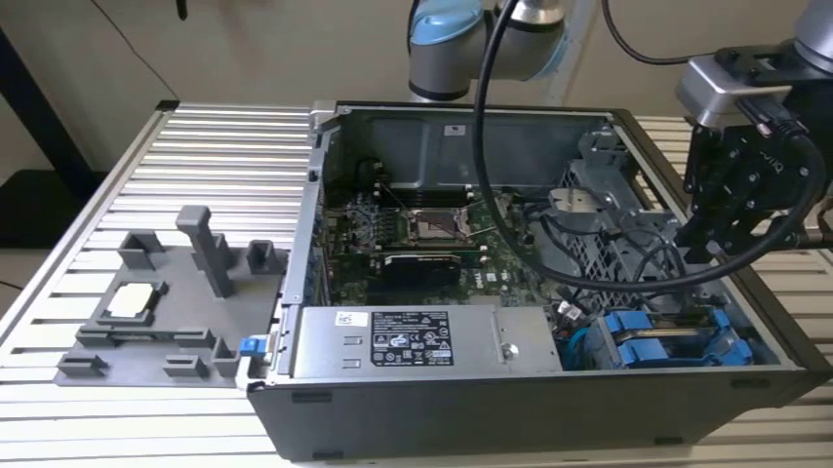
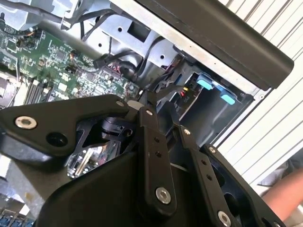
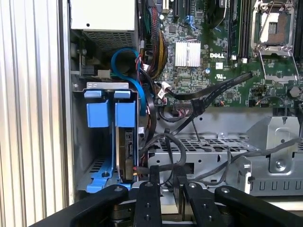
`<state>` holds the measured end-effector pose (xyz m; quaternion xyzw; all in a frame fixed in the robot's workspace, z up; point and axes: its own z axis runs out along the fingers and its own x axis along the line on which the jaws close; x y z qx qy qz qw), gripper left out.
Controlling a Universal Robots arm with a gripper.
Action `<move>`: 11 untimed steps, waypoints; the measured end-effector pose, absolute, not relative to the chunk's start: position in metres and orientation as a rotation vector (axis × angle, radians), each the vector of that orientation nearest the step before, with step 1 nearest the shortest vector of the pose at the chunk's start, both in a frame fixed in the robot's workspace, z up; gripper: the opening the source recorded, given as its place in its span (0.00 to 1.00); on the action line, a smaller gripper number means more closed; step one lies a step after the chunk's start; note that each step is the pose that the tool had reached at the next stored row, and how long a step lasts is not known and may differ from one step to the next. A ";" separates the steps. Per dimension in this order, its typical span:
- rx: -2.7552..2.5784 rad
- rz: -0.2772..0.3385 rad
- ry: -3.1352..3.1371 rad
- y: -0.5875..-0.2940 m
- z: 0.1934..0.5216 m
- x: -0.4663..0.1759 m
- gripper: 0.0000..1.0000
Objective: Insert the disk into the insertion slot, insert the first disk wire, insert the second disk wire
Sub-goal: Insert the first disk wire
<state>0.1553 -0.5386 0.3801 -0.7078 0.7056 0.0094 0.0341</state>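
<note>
The computer box [image 1: 521, 419] lies open on its side, and the claw [image 3: 166, 174] hangs over the corner where the drives go. In the first wrist view you can see 2 blue frames standing side by side in the insertion slot [image 3: 79, 142], which is a dark grey metal bay with little holes in it. The disk [image 3: 125, 144] is the frame with the metal drive in it, on the side nearer the green board [image 3: 222, 71]. The other blue carrier [image 3: 98, 113] stands just beside it, on the side nearer the case wall. So step 1 looks done: the disk sits down in its slot. The 2 wire steps look like the work in hand. A bunch of black wires [image 3: 166, 136] loops in the space between the disk and the claw, and the claw is right at the end of the disk, very near those wires. I cannot tell if any wire is plugged into the disk, because that end is dark and partly hidden. The claw is part open, but I also cannot tell if it is holding a wire. The silver power box [image 1: 326, 346] sits well away from the claw.
</note>
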 end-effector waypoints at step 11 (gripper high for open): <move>-2.177 0.029 2.170 -0.537 0.380 0.154 0.27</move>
